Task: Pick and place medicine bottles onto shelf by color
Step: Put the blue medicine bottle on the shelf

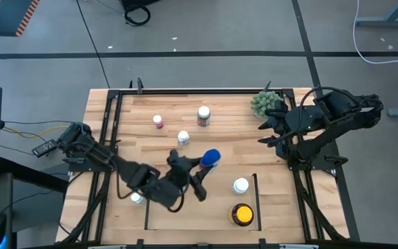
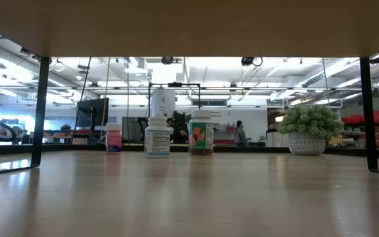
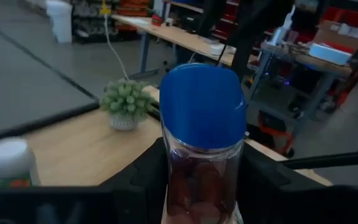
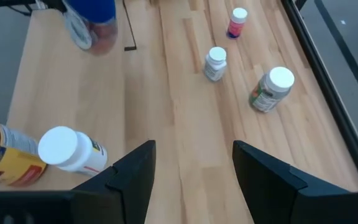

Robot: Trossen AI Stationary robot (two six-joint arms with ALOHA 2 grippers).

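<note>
A: Where's the blue-capped bottle (image 1: 211, 158)?
B: Pinched between the left gripper (image 1: 197, 166) fingers, just above the shelf (image 1: 202, 200) bay's open end. It has a clear body with dark reddish contents and a glossy round lid. From the left wrist, its base is cut off and the fingers are only dark blurs either side.
A: What's hidden?
B: A white-capped bottle (image 1: 136, 198) beside the shelf's left bar, mostly under the left arm. Inside the shelf stand an amber bottle (image 1: 241, 214) with a yellow cap and a white one (image 1: 240, 185).
A: The right gripper (image 1: 264, 132)?
B: Jaws spread and empty, beyond the shelf's open end, beside the spiky green plant (image 1: 265, 102). Beyond the shelf, on pale planked wood, stand three more bottles: pink (image 1: 158, 122), small white (image 1: 183, 137), larger labelled (image 1: 203, 115).
</note>
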